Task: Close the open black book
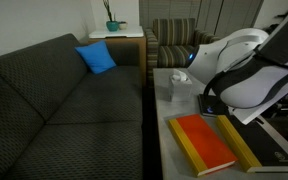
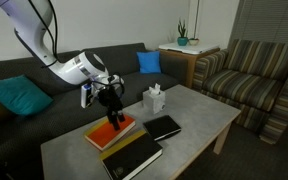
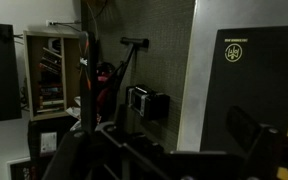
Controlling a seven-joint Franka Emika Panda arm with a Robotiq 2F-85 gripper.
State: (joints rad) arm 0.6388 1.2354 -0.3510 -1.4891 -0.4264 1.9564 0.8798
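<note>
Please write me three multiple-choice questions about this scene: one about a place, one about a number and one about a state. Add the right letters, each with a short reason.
1. Over which thing does the gripper hang?
A) the large black book
B) the tissue box
C) the blue pillow

2. How many books lie on the table?
A) one
B) three
C) five

3. In what state is the large black book?
A) open, white pages up
B) closed, lying flat
C) standing upright

Answers:
1 A, because in an exterior view the gripper is right above the large black book.
2 B, because the red-orange book, the small black book and the large black book are there.
3 B, because only its dark cover and yellow edge show.
</note>
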